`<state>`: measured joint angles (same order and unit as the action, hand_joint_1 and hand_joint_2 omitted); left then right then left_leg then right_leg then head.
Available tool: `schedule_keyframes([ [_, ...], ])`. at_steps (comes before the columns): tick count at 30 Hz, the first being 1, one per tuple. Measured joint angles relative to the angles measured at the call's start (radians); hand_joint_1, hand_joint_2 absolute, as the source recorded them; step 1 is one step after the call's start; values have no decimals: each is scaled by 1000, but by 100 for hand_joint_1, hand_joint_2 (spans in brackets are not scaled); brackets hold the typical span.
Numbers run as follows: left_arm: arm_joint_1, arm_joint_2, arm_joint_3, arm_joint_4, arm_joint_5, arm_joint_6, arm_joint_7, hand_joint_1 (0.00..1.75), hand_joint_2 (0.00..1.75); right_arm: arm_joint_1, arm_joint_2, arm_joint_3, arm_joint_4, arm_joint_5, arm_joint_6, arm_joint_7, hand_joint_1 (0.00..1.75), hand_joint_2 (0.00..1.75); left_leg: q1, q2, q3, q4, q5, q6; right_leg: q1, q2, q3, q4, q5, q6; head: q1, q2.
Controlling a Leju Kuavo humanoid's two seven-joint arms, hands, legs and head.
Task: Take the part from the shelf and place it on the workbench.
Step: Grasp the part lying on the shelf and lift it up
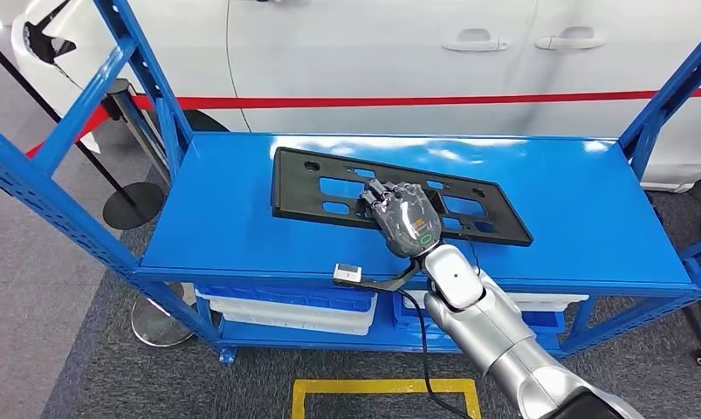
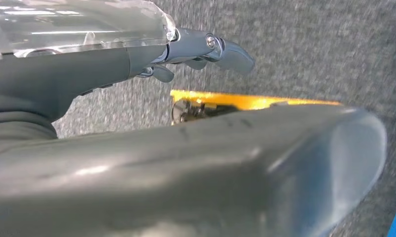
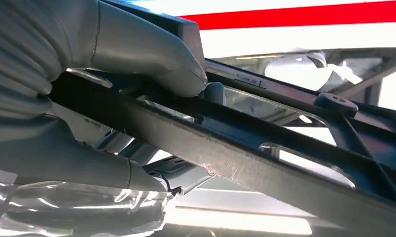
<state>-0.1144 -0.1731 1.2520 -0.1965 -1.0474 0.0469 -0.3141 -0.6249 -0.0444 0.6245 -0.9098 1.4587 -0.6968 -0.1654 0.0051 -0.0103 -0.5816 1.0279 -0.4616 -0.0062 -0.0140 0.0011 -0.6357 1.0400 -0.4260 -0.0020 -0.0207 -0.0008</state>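
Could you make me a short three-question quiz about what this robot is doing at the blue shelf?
1. True or false: the robot's right hand grips the flat black plastic frame with cut-outs.
2. Which surface is the frame held above? A) grey carpet B) top of the blue metal shelf C) white bins below
3. Fill in: behind the shelf stands a white ____ with a red stripe.

Key: 1 true, thumb and fingers clasp its bar in the right wrist view; 2 B; 3 car.

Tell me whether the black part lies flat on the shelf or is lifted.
Lifted: the right hand grips the black part, which is held above the blue shelf.
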Motion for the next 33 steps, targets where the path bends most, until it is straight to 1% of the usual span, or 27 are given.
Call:
schedule_keyframes([
  [1, 0, 0, 0, 0, -1, 0, 0, 0, 0, 6, 4, -15, -17, 5, 0, -12, 175, 175, 1, 1, -4, 13, -12, -5, -1, 0, 2, -3, 1, -6, 0, 0],
  [2, 0, 0, 0, 0, -2, 0, 1, 0, 0, 10, 9, -30, -35, 8, 0, -24, 175, 175, 2, 2, -17, 46, -34, -10, -3, 0, 3, -5, 2, -12, -1, 0],
  [3, 0, 0, 0, 0, -4, 0, 3, 0, 44, 14, 15, -46, -52, 11, 0, -34, 175, 175, 3, 3, -40, 98, -63, -13, -3, 0, 4, -6, 2, -16, -2, 0],
  [5, 0, 0, -1, 0, -9, 1, 5, 0, 131, 23, 25, -78, -82, 14, 0, -56, 175, 175, 5, 4, -101, 229, -119, -17, 0, -1, 4, -6, 1, -19, -2, 0],
  [6, 1, 0, -1, 0, -12, 1, 6, 0, 175, 29, 29, -94, -96, 14, 0, -68, 175, 175, 5, 4, -121, 269, -126, -18, 2, -1, 4, -5, 1, -20, -2, 0],
  [7, 3, -1, -1, 0, -15, 3, 6, 0, 175, 36, 33, -109, -111, 13, 0, -83, 175, 175, 5, 4, -125, 273, -115, -17, 3, 0, 5, -5, 1, -20, -2, 0],
  [8, 4, -2, -1, 0, -19, 4, 6, 0, 175, 44, 38, -124, -127, 10, 0, -103, 175, 175, 5, 4, -108, 235, -86, -13, 5, 1, 6, -5, 1, -20, -2, 0],
  [9, 4, -2, -2, 0, -24, 6, 6, 0, 175, 51, 43, -138, -145, 5, 0, -126, 175, 175, 4, 4, -79, 171, -48, -7, 6, 1, 7, -5, 1, -20, -3, 0],
  [10, 4, -2, -3, 0, -29, 7, 5, 0, 175, 59, 50, -156, -164, -2, 0, -153, 175, 175, 2, 4, -47, 103, -20, 0, 7, 2, 7, -5, 1, -19, -2, 0],
  [11, 4, -2, -5, 0, -33, 8, 5, 0, 175, 66, 56, -174, -182, -10, 0, -181, 175, 175, 0, 4, -22, 46, 0, 7, 8, 2, 7, -4, 1, -16, -2, 0],
  [12, 4, -2, -8, 0, -38, 8, 5, 0, 175, 73, 61, -194, -198, -16, 0, -207, 175, 175, -4, 4, -8, 14, 7, 12, 8, 1, 5, -4, 1, -12, -2, 0],
  [13, 6, -3, -11, 0, -42, 10, 6, 0, 175, 82, 67, -217, -214, -21, 0, -236, 175, 175, -7, 3, -3, 1, 5, 15, 7, 0, 4, -5, 2, -7, -2, 0],
  [15, 12, -4, -15, 0, -49, 21, 10, 0, 175, 104, 81, -265, -245, -31, 0, -302, 175, 175, -7, 3, 0, -9, 12, 23, 6, -1, 5, -6, 3, 5, -2, 0],
  [16, 15, -6, -16, 0, -50, 29, 12, 0, 175, 114, 91, -291, -261, -37, 0, -340, 175, 175, -5, 3, 3, -16, 16, 27, 5, -1, 3, 1, -4, 11, -1, 0],
  [17, 16, -7, -17, 0, -49, 34, 14, 0, 175, 122, 101, -317, -274, -43, 0, -376, 175, 175, -2, 4, 5, -22, 21, 32, 5, -1, -7, 25, -21, 16, 0, 0],
  [18, 17, -9, -17, 0, -47, 37, 15, 0, 175, 128, 111, -343, -284, -49, 0, -408, 175, 175, 0, 5, 7, -25, 24, 36, 4, 0, -26, 69, -49, 19, 0, 0],
  [20, 16, -12, -17, 0, -45, 37, 15, 0, 175, 141, 129, -392, -295, -55, 0, -458, 175, 175, -2, 6, 5, -25, 24, 40, 2, -1, -82, 192, -110, 25, 1, 0],
  [21, 17, -14, -17, 0, -44, 37, 16, 0, 175, 149, 138, -417, -297, -55, 0, -479, 175, 175, -2, 6, 5, -24, 24, 41, 0, -1, -102, 238, -124, 28, 1, 0],
  [22, 18, -15, -17, 0, -43, 36, 16, 0, 175, 155, 148, -441, -299, -57, 0, -498, 175, 175, -2, 5, 4, -23, 24, 40, -1, -1, -107, 252, -120, 30, 1, 0],
  [23, 18, -16, -17, 0, -42, 35, 16, 0, 175, 160, 159, -462, -300, -61, 0, -512, 175, 175, -2, 5, 4, -20, 23, 39, -3, -1, -94, 228, -99, 30, 1, 0],
  [25, 18, -20, -17, 1, -39, 35, 15, 0, 175, 161, 178, -490, -306, -76, 0, -524, 175, 175, -3, 4, 3, -13, 18, 34, -6, -1, -30, 109, -43, 28, 1, 0],
  [26, 18, -21, -17, 1, -37, 36, 14, 0, 175, 161, 187, -498, -310, -88, 0, -526, 175, 175, -5, 4, 1, -7, 14, 29, -5, -1, -1, 54, -26, 25, 1, 0],
  [27, 18, -22, -17, 1, -35, 37, 14, 0, 175, 160, 194, -505, -314, -100, 0, -526, 175, 175, -6, 4, -1, -4, 12, 25, -3, 0, 16, 19, -19, 21, 1, 0],
  [29, 18, -23, -16, 1, -32, 37, 12, 0, 175, 160, 203, -515, -317, -126, 0, -526, 175, 175, -8, 4, -4, -2, 11, 15, 1, 1, 21, 2, -21, 10, 0, 0],
  [31, 19, -23, -16, 1, -31, 37, 12, 0, 175, 160, 209, -521, -317, -166, 0, -526, 175, 175, -5, 5, -8, 4, 3, 4, 0, 1, 22, -3, -18, -2, 0, 0],
  [32, 19, -23, -16, 1, -31, 37, 12, 0, 175, 160, 213, -523, -317, -200, 0, -526, 175, 175, -4, 5, -16, 24, -11, -2, -1, 0, 22, -5, -16, -7, 0, 0],
  [33, 19, -23, -16, 1, -31, 37, 14, 0, 175, 161, 218, -524, -317, -244, 0, -526, 175, 175, -2, 5, -33, 64, -36, -7, -2, -1, 23, -7, -15, -12, -1, 0],
])
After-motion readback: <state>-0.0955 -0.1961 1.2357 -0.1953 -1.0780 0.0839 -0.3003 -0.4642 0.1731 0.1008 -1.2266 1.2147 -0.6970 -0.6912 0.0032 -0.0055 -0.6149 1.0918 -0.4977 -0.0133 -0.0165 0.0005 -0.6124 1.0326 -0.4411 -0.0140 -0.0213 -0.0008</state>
